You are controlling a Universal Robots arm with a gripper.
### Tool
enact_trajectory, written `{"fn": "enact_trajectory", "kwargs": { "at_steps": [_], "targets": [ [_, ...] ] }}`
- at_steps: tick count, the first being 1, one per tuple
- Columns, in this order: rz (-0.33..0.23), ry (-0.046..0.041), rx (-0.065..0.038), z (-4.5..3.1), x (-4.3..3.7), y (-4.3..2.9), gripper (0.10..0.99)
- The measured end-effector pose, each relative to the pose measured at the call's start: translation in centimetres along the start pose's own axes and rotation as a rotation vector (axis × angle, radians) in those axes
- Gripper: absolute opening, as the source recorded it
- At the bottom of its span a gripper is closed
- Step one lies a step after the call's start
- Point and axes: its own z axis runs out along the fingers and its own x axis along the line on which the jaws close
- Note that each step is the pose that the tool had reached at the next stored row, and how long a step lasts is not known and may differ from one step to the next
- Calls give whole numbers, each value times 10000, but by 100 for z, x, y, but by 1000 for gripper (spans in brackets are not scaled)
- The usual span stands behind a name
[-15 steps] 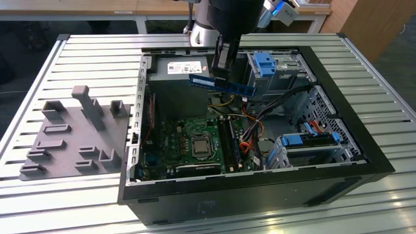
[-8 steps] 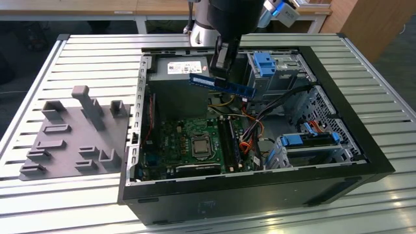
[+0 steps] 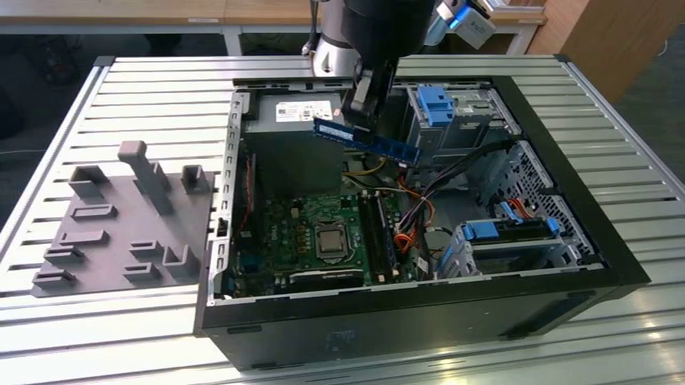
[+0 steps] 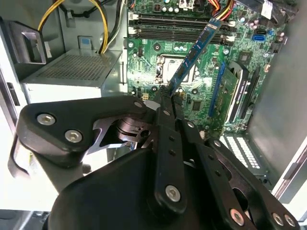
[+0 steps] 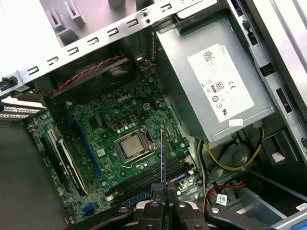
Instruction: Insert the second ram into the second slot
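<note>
In the exterior view you see the gripper [image 3: 361,120] reaching down from twelve o'clock over the open computer case [image 3: 428,329]. Its fingers are clamped on the second ram [image 3: 370,141], which hangs tilted in the air with its lower end toward four o'clock. Your stick sits at twelve o'clock from the motherboard [image 3: 281,233], apart from the long memory slots [image 3: 374,233] beside the processor socket [image 3: 330,238]. At nine o'clock from the case a grey fixture [image 3: 118,216] lies on the slatted table [image 3: 139,104], and blue drive-bay clips [image 3: 437,104] stand at one o'clock.
</note>
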Motion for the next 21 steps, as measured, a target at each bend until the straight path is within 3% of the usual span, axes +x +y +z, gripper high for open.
{"fn": "enact_trajectory", "kwargs": {
  "at_steps": [21],
  "targets": [
    [1201,-45,13,0,0,0,137]
  ]
}}
